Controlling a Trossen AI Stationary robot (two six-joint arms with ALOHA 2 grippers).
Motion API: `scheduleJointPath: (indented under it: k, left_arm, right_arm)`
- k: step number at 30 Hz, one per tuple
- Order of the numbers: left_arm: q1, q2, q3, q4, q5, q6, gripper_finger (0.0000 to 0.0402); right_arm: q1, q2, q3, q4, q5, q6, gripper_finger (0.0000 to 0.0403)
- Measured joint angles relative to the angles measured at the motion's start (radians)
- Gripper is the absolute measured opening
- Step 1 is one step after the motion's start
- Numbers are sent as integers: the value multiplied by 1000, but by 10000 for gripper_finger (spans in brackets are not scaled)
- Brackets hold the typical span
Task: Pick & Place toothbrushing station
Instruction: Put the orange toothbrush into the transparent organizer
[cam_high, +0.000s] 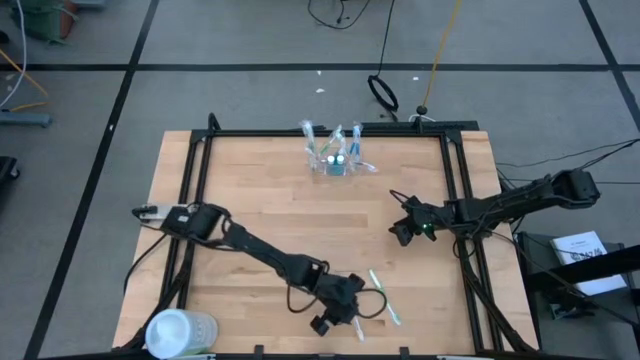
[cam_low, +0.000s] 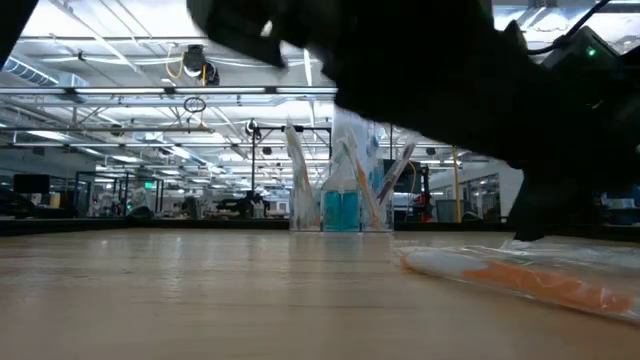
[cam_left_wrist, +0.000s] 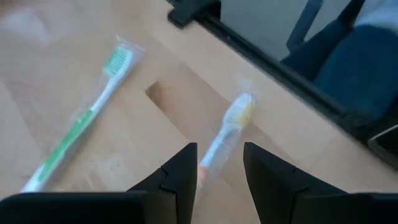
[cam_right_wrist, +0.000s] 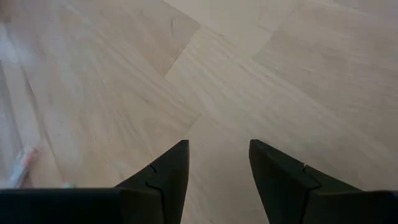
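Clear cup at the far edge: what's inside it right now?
The clear cup holds several wrapped toothbrushes standing upright and fanned out, plus small blue bottles at the bottom. How many there are of each cannot be told, since they overlap.

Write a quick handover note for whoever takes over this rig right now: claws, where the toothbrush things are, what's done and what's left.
Left claw: open, low over the orange toothbrush near the table's front edge; nothing held.
Right claw: open, empty, over bare wood at the right.
Clear cup: at the back edge, already holding brushes and small blue bottles.
Left to do: the orange toothbrush and the green toothbrush beside it lie loose in wrappers.
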Motion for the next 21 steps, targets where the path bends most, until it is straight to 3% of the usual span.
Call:
scheduleJointPath:
  k: [7,14,17,21]
  left_arm:
    - [6,97,9,74,11,43,136]
    - [24,115,13,70,13,46,132]
    - [28,110,12,50,25,52,102]
    - [29,88,10,28,-10,47,26]
  right_arm:
    - [49,1,-15,34,50,45,160]
    - [71,2,-16,174,44,-44,160]
    - [79,1,-16,218,44,-67,160]
    - [80,1,-16,238,38,-85,160]
